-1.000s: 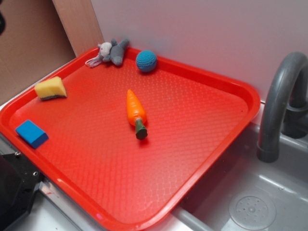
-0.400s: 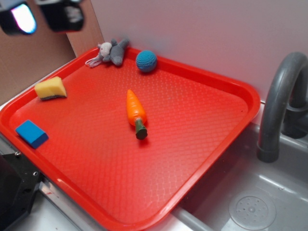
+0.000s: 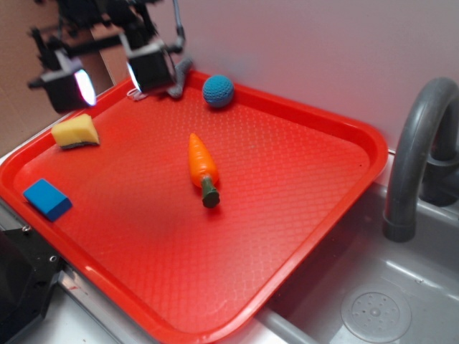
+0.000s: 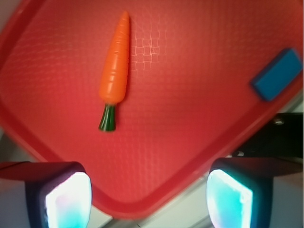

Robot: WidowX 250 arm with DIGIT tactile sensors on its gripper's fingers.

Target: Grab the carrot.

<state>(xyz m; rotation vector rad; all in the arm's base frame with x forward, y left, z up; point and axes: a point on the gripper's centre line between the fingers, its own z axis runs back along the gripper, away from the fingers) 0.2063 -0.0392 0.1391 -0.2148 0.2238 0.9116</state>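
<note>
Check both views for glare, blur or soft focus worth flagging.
Wrist view: the fingers glow overexposed and soft at the frame bottom; the carrot is fairly sharp, with a glare patch on the tray beside it. Exterior view: the gripper shows slight motion blur, pads blown out.

A toy kitchen set: a grey plastic sink (image 3: 373,301) with drain and curved faucet (image 3: 419,150) at 3 o'clock (all moulded plastic), beside a red serving tray (image 3: 301,186).
</note>
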